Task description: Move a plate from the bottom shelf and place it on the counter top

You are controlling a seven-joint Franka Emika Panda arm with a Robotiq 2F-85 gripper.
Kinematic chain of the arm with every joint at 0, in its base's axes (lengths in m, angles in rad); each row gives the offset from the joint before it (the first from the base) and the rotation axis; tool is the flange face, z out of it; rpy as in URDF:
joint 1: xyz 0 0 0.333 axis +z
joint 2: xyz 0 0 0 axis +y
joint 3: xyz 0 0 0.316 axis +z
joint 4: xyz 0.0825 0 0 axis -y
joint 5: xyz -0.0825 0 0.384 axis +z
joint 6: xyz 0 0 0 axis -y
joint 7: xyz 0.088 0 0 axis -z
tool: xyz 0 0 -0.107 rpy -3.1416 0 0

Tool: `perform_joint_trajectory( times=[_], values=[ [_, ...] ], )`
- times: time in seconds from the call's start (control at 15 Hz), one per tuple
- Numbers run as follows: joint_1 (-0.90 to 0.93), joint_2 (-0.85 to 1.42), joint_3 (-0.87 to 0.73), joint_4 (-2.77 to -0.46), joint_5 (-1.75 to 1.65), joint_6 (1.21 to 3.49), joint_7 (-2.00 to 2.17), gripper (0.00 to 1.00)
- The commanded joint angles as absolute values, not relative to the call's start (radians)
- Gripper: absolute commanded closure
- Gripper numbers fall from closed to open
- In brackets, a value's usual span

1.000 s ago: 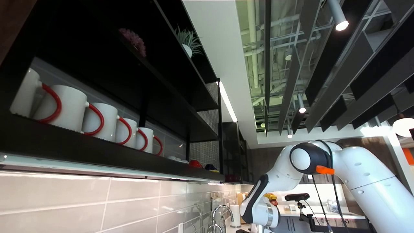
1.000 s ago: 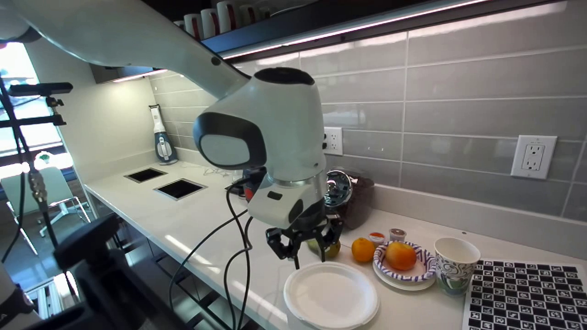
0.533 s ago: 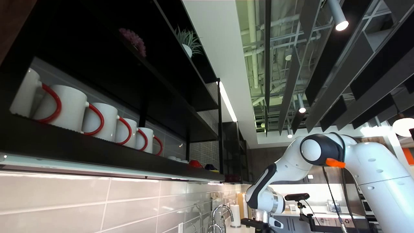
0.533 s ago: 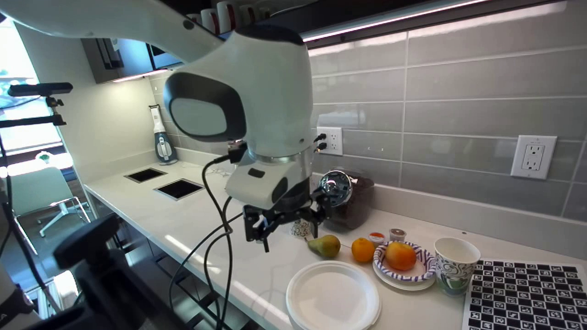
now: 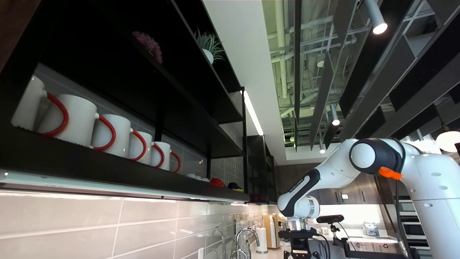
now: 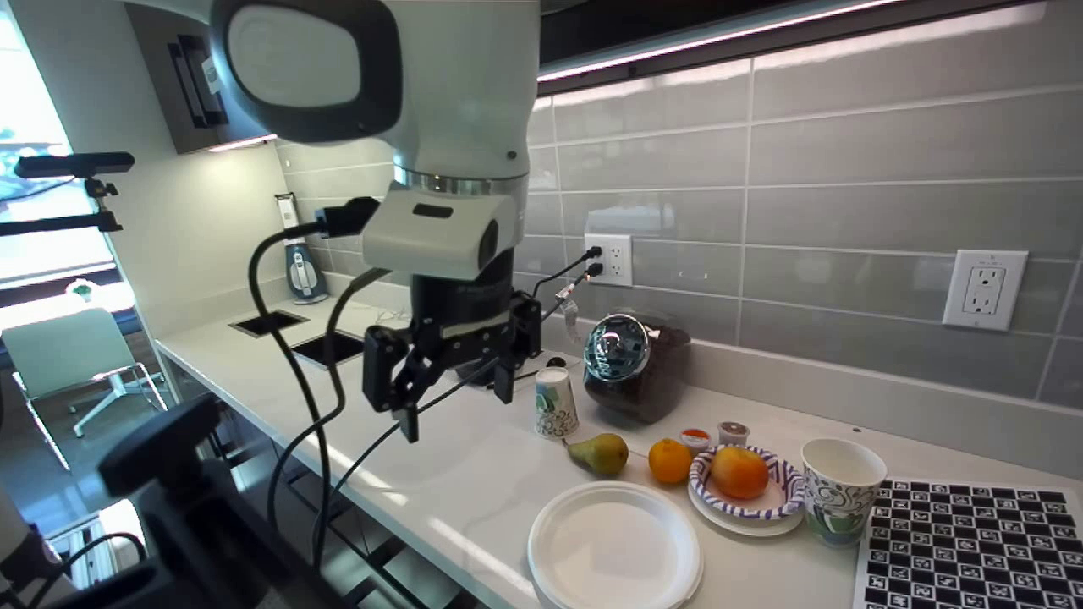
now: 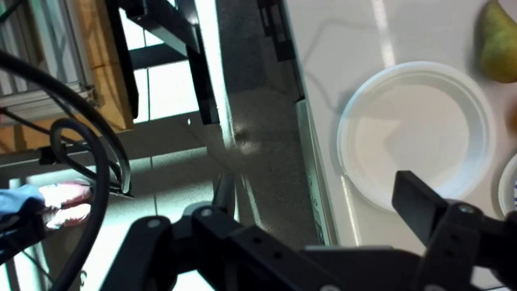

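The round whitish plate (image 6: 615, 545) lies flat on the counter top (image 6: 474, 499) near its front edge. In the wrist view the plate (image 7: 416, 129) fills the right side, and one of my fingers overlaps its lower rim in the picture. My gripper (image 6: 458, 404) hangs above the counter, apart from the plate and off toward the counter's front edge, pointing down. Its jaws stand wide apart with nothing between them. The bottom shelf (image 5: 136, 176) runs along the wall with its lit strip underneath. In an exterior view the gripper (image 5: 301, 254) is cut off by the lower border.
Beside the plate lie a pear (image 6: 599, 455), an orange (image 6: 670, 461) and a patterned bowl (image 6: 791, 484) with fruit. Paper cups (image 6: 556, 406), a dark container (image 6: 647, 372) and a checkered board (image 6: 973, 541) stand near. Cables (image 6: 288, 338) hang by my wrist. Mugs (image 5: 77, 118) line the shelf.
My gripper has risen and drawn back from the plate's rim, and its jaws have spread wider. The plate has barely shifted and stays on the counter.
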State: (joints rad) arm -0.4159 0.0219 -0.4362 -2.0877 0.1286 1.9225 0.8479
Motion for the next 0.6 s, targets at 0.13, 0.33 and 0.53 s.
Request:
perform_joint_trajectory(
  times=[0.13, 0.33, 0.53],
  values=[
    [-0.388, -0.025, -0.398, -2.073, -0.09, 1.88, 0.76, 0.0],
    [-0.371, -0.053, -0.374, -2.076, -0.158, 1.871, 0.671, 0.0],
    [-0.362, -0.085, -0.357, -2.083, -0.197, 1.854, 0.547, 0.0]
  ],
)
